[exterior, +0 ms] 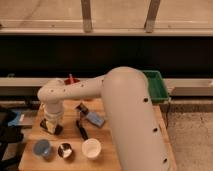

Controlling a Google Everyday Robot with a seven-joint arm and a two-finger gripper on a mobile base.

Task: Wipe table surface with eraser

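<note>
The pincer [51, 127] is down at the left part of the table surface [115, 145], below the white wrist of the arm [115, 100]. Its jaws are drawn fully together, and a dark flat object sits directly under them, touching the wood. I judge this to be the eraser [56, 130], though only its edge shows beneath the pincer, so the grip itself cannot be confirmed by sight.

Step in hand, as judged: the eraser is pressed to the table and the wiping stroke is either beginning or under way.

Surroundings relative to the pincer: a blue cup [42, 148] lies just in front of it, a metal cup [64, 150] in front and slightly to the side, a white cup [91, 148] further along. A slender black tool [81, 129] and a light-blue block [94, 119] lie beside it, toward the table's middle.

Next move, as judged: a sweep across bare wood, keeping downward pressure. The free lane is narrow; cups and tool risk being pushed.
</note>
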